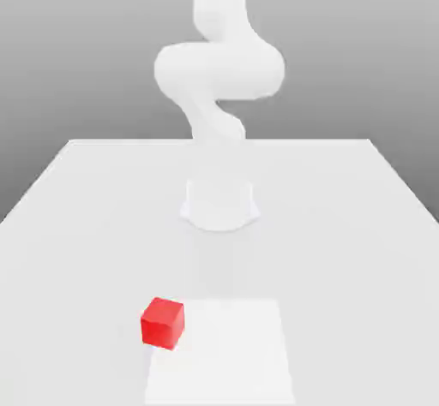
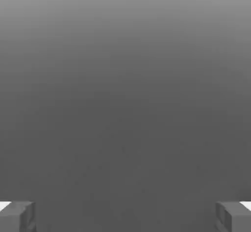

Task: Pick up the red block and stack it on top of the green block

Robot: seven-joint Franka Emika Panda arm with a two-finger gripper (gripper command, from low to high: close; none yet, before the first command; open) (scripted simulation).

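Observation:
The red block [image 1: 162,323], a small bright cube, rests on the white table [image 1: 343,224] near the front, toward the exterior view's left. It is well in front of the arm's base [image 1: 219,203]. The white arm [image 1: 219,70] bends upward and leaves the exterior view at the top. In the hand view my gripper [image 2: 125,217] is open. Its two grey fingertips [image 2: 17,217] stand far apart with nothing between them, and only plain grey background lies beyond.
A slightly brighter square patch [image 1: 227,353] marks the table's front middle, and the red block sits at its far left corner. The table's back edge [image 1: 219,141] runs behind the base.

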